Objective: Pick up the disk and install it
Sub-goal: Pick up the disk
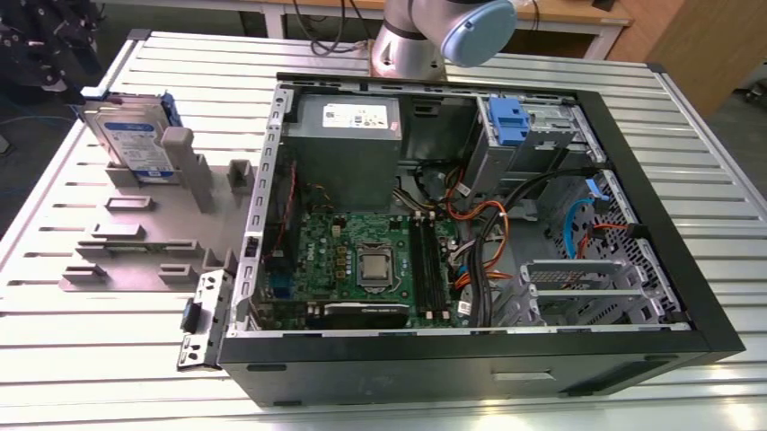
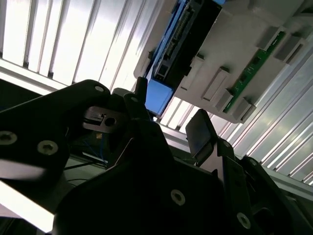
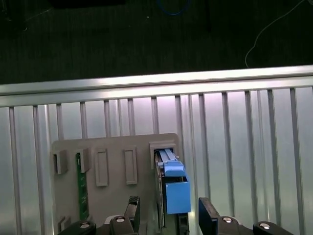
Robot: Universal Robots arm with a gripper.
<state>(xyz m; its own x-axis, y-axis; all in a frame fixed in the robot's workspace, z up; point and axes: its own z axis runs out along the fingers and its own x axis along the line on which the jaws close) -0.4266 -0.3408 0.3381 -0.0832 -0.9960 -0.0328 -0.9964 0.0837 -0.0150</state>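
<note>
Disk [image 1: 132, 135] stands on edge in grey fixture [image 1: 144, 242], near the bench [image 1: 72, 359] edge, beside open computer case [image 1: 480, 359]. End effector [image 3: 168, 218] open, above the disk, not touching. Probably rigid, weighty, shock-sensitive — best pinched across the flat faces, at the exposed upper edge.

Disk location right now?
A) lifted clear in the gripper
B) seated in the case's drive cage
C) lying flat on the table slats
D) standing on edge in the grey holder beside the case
D: in the exterior view the disk stands on edge in the grey holder, outside the open case, to the exterior view's left of it.
</note>
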